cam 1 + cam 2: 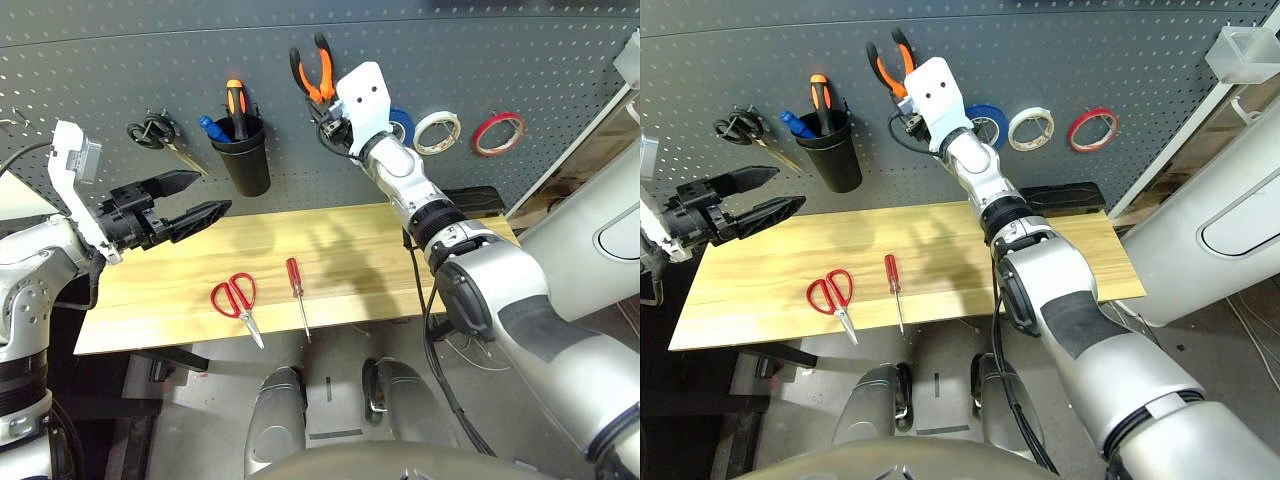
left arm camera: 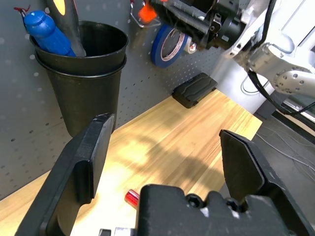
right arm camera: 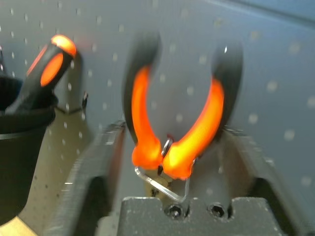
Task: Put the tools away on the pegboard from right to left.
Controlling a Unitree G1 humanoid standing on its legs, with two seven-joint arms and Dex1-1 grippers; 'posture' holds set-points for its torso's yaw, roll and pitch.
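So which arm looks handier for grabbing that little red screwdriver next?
Probably the left: its open left gripper hovers above the table near the red-handled screwdriver, while the right gripper is up at the orange-handled pliers on the pegboard.

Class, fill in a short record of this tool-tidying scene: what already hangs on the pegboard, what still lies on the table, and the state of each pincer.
On pegboard: red tape ring, orange-handled pliers
On table: red-handled scissors, red-handled screwdriver
Left pincer: open, empty, above the table's left end
Right pincer: open, fingers either side of the hanging pliers
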